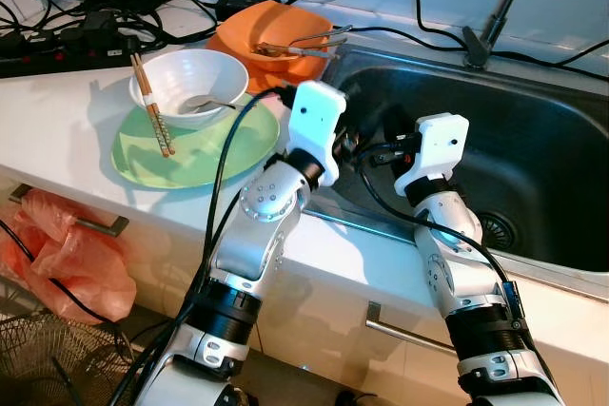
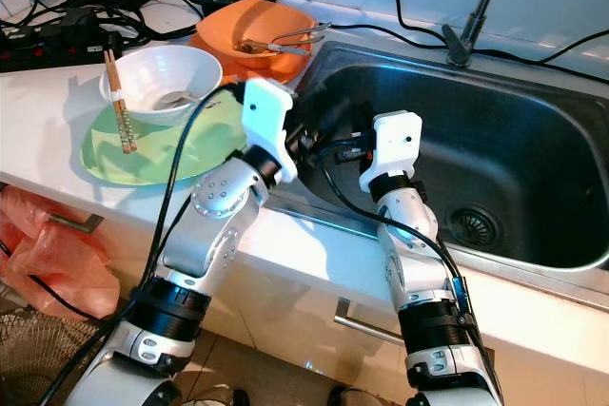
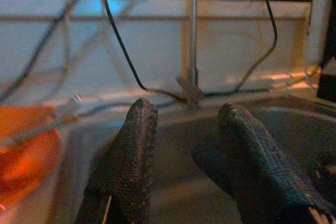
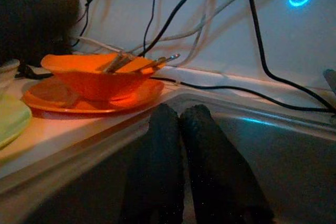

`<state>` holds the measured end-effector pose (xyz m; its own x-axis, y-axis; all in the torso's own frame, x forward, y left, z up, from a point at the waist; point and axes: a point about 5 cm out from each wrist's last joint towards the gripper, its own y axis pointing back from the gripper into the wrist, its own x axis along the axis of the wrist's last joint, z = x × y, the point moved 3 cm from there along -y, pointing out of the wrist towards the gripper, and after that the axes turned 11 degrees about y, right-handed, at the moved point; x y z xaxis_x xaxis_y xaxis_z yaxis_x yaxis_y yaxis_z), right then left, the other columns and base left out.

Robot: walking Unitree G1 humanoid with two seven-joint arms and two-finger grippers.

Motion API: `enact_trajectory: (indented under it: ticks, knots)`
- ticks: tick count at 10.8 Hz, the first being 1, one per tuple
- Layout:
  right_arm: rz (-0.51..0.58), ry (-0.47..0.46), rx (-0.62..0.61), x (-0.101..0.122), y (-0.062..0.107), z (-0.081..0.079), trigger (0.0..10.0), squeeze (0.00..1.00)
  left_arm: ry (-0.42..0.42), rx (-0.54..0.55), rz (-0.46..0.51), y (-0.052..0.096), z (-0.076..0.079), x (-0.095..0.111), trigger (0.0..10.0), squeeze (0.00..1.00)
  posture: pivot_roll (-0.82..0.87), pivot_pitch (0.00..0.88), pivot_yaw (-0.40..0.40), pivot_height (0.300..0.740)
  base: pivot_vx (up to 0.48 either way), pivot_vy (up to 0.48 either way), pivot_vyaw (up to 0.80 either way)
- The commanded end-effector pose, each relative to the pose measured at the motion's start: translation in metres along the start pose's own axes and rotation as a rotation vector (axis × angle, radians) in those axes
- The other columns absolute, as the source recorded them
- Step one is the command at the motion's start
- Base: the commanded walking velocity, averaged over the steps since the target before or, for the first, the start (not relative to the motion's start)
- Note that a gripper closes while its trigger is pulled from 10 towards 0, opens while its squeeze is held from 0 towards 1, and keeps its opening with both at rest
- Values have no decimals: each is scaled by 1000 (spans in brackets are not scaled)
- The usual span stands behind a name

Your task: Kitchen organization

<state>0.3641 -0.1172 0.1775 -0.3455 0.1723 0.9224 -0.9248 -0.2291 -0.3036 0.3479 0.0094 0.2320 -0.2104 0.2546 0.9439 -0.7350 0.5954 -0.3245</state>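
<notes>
steel sink (round white bowl alongside)

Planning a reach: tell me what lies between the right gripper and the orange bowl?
Only the sink wall and rim, then bare counter, per the right wrist view, separate the right gripper from the orange bowl.

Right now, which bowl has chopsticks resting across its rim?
The white bowl on the green plate; chopsticks lean over its rim. The orange bowl holds metal utensils instead.

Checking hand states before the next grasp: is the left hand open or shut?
Open. In the left wrist view the left hand shows its two black fingers spread apart, with bare sink between them and nothing held.
</notes>
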Motion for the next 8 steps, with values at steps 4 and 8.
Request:
enact_trajectory:
  ticks: [4,8]
  knots:
    - [-27,11,-14,-5,-1,6,10000,0,-373,135,129,-3,-18,38,10000,0,45,74,-14,740,0,0,0]
    - [-35,3,-14,-8,-2,6,10000,0,-679,150,43,23,-29,24,10000,0,59,81,-27,740,0,0,0]
